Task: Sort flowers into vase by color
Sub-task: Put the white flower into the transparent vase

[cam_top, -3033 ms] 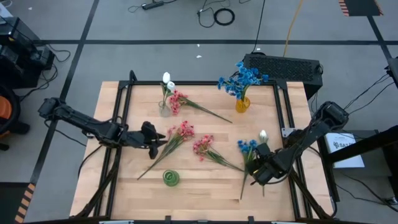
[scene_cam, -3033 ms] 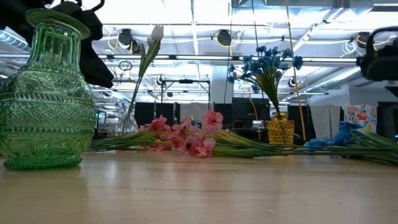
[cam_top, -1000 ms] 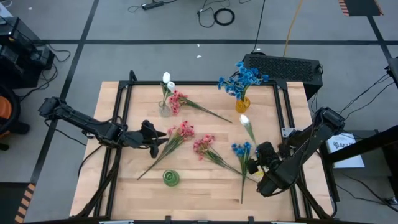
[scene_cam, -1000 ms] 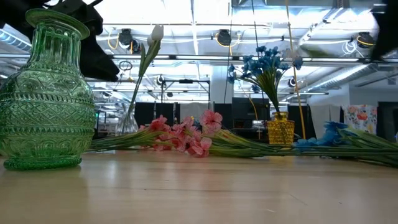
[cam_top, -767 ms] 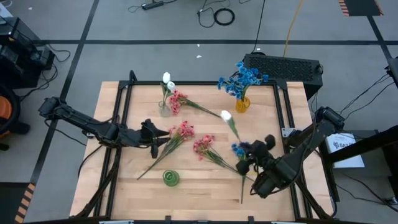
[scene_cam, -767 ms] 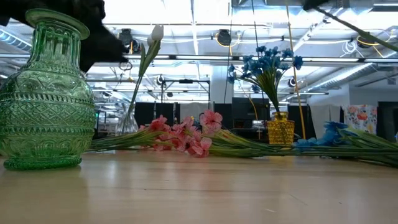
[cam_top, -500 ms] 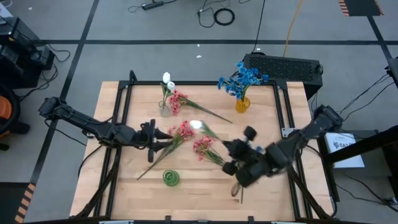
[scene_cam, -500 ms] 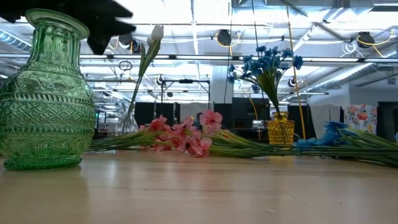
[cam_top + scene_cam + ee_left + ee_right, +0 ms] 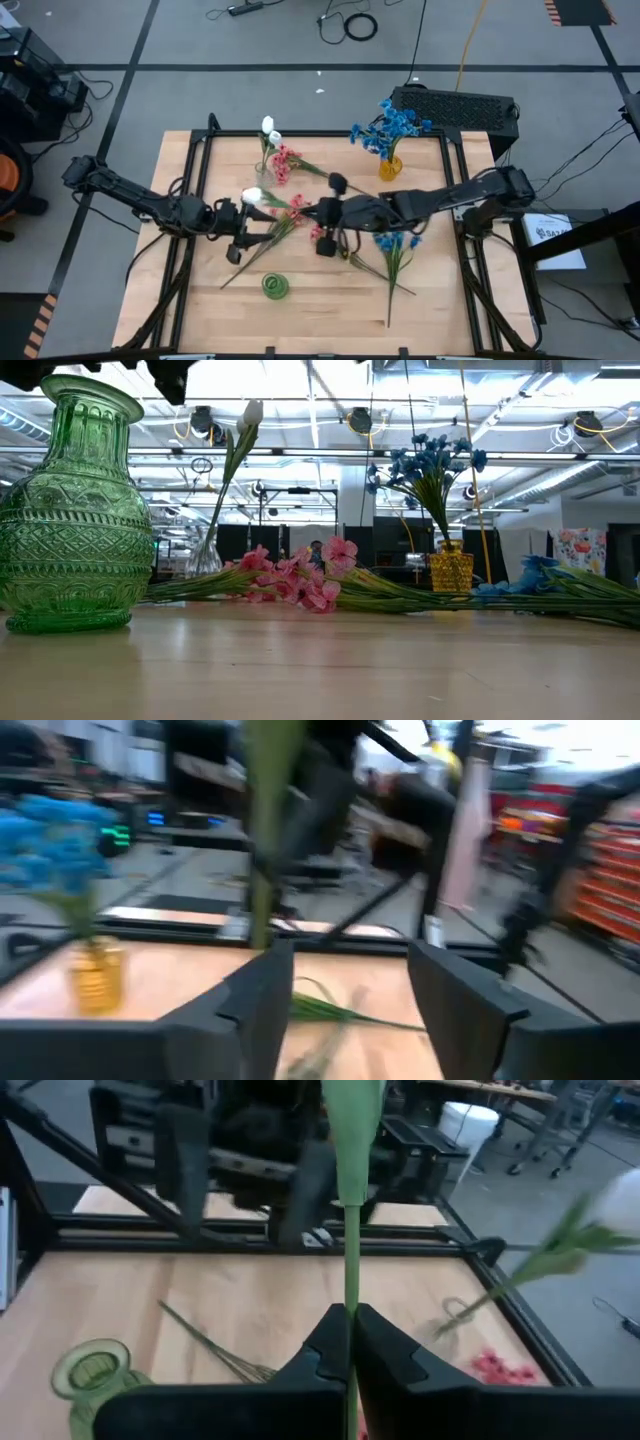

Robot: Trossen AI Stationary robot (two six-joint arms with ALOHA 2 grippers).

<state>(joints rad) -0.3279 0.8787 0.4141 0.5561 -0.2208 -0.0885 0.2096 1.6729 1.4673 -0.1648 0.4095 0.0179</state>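
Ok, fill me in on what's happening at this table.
The right gripper stretches across the table, shut on a white flower's stem. The left gripper meets it with fingers open near that stem, so a handover looks likely. Pink flowers lie on the table, and the green vase is empty.

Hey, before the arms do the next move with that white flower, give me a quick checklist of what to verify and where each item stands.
1. Right hand shut on the white flower stem: ok.
2. Left hand open to receive: ok.
3. Stem sitting between the left hand's fingers: cannot tell; in the left wrist view it lines up with one finger's edge.
4. Clear vase upright, already holding white blossoms: ok.
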